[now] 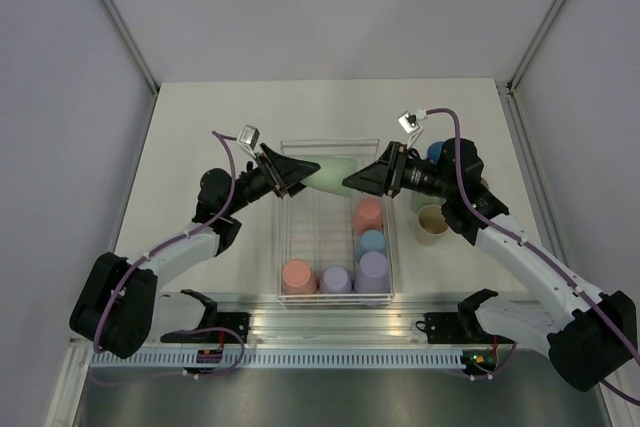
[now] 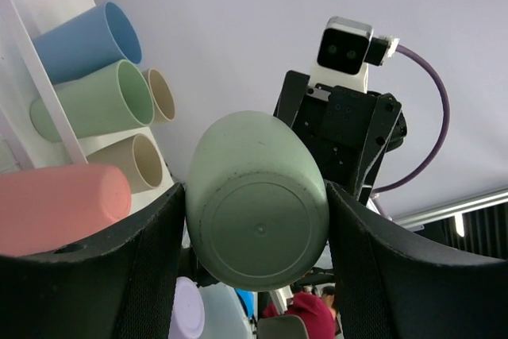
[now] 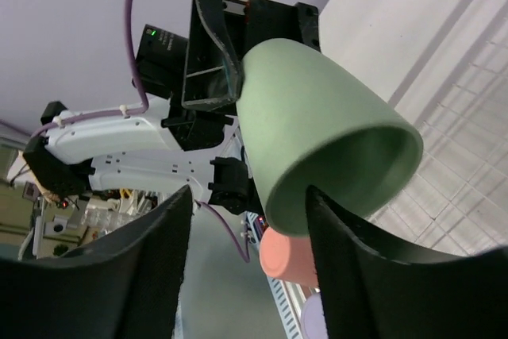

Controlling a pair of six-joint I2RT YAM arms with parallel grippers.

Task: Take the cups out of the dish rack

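- Pale green cup [image 1: 335, 175] in mid-air, lying on its side over the far end of the dish rack [image 1: 279, 247], about mid-tabletop. Looks like a handover.
- Clamped at the base end by the left gripper [image 1: 298, 173], closed tight on it, base facing the left wrist camera.
- Right gripper [image 1: 356, 180] straddling just one wall at the mouth end, jaws partly open. In the right wrist view, one finger close at the rim and a clear gap on the other side. No grip there yet.
- Risk 1: letting go on the left before the right has clamped. Would drop onto the wire floor or the salmon cup [image 1: 367, 214] just nearer, then probably roll.
- Risk 2: pinching right at the thin open rim. Smooth, tapered plastic, so likely to flex oval or squirt out of the pads. Safer further down the wall.
- Risk 3: closing off-centre. Uneven first contact, a sideways shove against the left grip, then a twist.
- Risk 4: pulling away with both sides clamped. Arm against arm, then a sudden slip.
- Risk 5: the carry to the set-down spot near the right edge of the tabletop. Beige cup [image 1: 432, 224] and blue cup [image 1: 436, 152] stand close together there, easy to clip with the cup or the wrist.
- Five more in the rack, along its near end and right side.
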